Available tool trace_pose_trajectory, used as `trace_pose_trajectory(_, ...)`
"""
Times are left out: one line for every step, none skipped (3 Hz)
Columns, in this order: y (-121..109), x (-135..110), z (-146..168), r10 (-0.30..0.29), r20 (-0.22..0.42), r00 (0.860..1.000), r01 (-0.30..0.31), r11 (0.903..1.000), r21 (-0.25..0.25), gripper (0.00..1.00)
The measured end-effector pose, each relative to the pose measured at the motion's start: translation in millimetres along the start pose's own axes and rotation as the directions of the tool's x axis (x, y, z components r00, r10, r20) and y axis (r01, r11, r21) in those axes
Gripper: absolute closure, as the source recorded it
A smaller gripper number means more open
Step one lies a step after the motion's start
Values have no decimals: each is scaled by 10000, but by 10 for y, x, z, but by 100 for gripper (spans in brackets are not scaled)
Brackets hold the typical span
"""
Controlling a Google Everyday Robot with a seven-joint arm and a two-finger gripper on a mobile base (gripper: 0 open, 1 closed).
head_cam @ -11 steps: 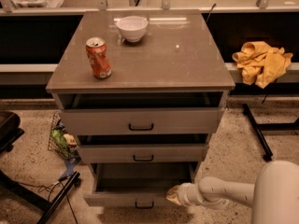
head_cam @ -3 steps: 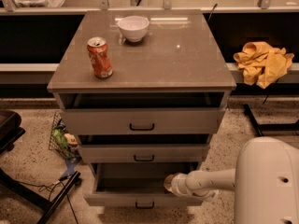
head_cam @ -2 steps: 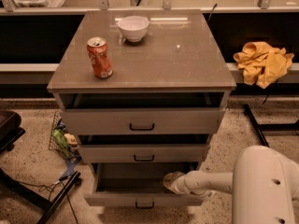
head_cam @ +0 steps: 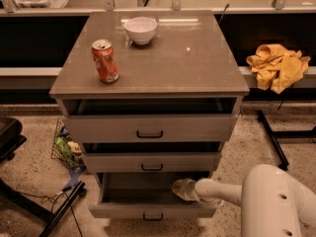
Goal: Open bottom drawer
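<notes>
The bottom drawer (head_cam: 123, 210) is the lowest of three in a grey-beige cabinet (head_cam: 187, 58). It is pulled out, with its plain grey inside showing and a small black bar handle (head_cam: 152, 216) at the centre of its front. My gripper (head_cam: 178, 188) reaches in from the right on a white arm (head_cam: 224, 192). It sits over the right part of the open drawer, just behind the front panel. The middle drawer (head_cam: 151, 162) and top drawer (head_cam: 149, 129) are each slightly out.
A red soda can (head_cam: 104, 61) and a white bowl (head_cam: 140, 29) stand on the cabinet top. A yellow cloth (head_cam: 276, 66) lies on a ledge at right. A wire basket (head_cam: 65, 147) and black chair legs (head_cam: 34, 209) are on the floor at left. A black stand leg (head_cam: 273, 138) is at right.
My gripper has slid farther back inside the bottom drawer. The drawer stands about as far out as before.
</notes>
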State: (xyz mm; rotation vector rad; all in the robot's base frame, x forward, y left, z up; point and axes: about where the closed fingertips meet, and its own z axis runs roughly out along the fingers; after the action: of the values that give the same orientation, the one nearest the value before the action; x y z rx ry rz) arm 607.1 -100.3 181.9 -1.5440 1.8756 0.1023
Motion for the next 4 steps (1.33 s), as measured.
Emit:
trace_pose_trajectory(72,0,12,33,-61,10000,-34,9998,-214,100)
trace_pose_trajectory(311,100,-249,25,-865,9962,-97,9965,-836,100)
trace_pose_trajectory(793,198,-601,38,-1506,9886,-298,9848,-1709,100)
trace_pose_trajectory(782,181,-624,35,-1505,9886,-295,9849,-1709,100)
